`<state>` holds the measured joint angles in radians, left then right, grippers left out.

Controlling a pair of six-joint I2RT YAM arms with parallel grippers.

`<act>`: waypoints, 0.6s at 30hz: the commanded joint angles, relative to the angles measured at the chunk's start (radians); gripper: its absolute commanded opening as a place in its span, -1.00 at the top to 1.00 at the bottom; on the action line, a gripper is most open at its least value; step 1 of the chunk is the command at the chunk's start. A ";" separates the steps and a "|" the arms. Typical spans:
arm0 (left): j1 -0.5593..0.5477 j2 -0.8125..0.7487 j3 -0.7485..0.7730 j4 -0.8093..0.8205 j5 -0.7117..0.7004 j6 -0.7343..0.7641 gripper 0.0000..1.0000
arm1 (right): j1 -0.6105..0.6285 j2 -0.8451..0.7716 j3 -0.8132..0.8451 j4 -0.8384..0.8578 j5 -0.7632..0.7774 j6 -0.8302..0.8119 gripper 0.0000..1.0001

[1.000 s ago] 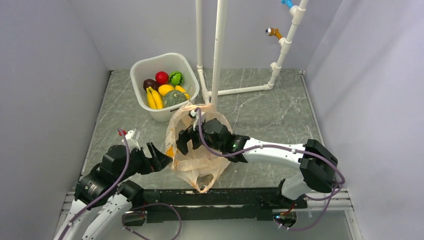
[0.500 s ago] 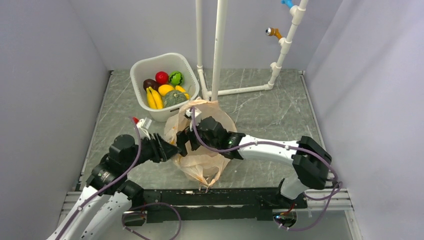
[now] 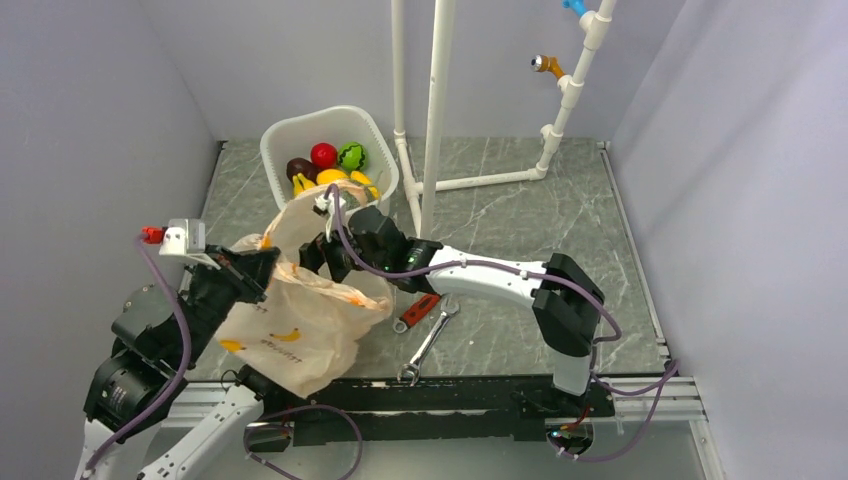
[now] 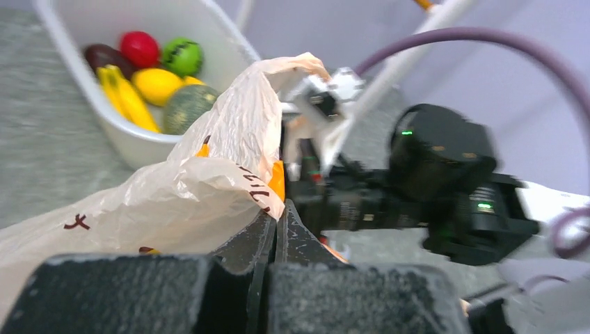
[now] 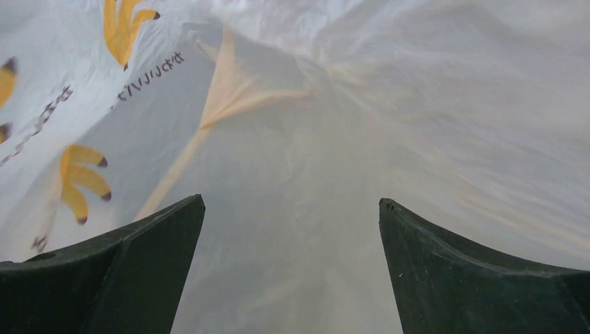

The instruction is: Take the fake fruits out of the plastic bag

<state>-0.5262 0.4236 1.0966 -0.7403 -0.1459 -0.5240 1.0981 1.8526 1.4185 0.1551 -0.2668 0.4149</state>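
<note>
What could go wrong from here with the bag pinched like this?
1. The thin plastic bag may tear or slip where the left gripper pinches it.
2. The right gripper, open inside the bag, may snag the film.
3. A pull could knock the nearby white tub.

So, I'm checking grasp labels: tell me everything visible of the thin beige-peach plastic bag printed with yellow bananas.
The thin, crinkly, translucent beige-peach plastic bag carries small yellow bananas, dark lettering and orange patches. It slumps left of centre, in front of the white rigid plastic tub, its top flap standing up. The left gripper is shut on a fold of it; the open right gripper reaches into its mouth, where the right wrist view shows only bare film.
</note>
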 commanded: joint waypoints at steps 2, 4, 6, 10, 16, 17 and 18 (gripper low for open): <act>-0.002 0.044 -0.005 -0.104 -0.233 0.164 1.00 | -0.007 -0.093 0.030 -0.076 0.062 -0.045 -0.99; -0.002 0.058 -0.047 -0.125 -0.265 0.165 1.00 | -0.009 -0.144 0.002 -0.117 0.122 -0.084 -0.99; -0.003 0.049 -0.115 -0.115 -0.282 0.153 1.00 | -0.012 -0.198 -0.013 -0.149 0.162 -0.129 -0.99; -0.003 0.001 -0.274 -0.007 -0.320 0.157 1.00 | -0.012 -0.335 -0.085 -0.191 0.147 -0.205 -0.99; -0.003 0.097 -0.323 -0.014 -0.475 0.089 1.00 | -0.024 -0.526 -0.176 -0.235 0.099 -0.236 -0.99; -0.002 0.121 -0.319 -0.023 -0.516 0.074 1.00 | -0.024 -0.558 -0.199 -0.241 0.124 -0.233 -0.99; -0.003 0.149 -0.317 -0.033 -0.559 0.055 1.00 | -0.023 -0.588 -0.215 -0.255 0.166 -0.231 -0.99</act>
<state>-0.5270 0.4950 0.7612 -0.7944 -0.5232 -0.4099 1.0801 1.3720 1.2594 -0.0673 -0.1455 0.2203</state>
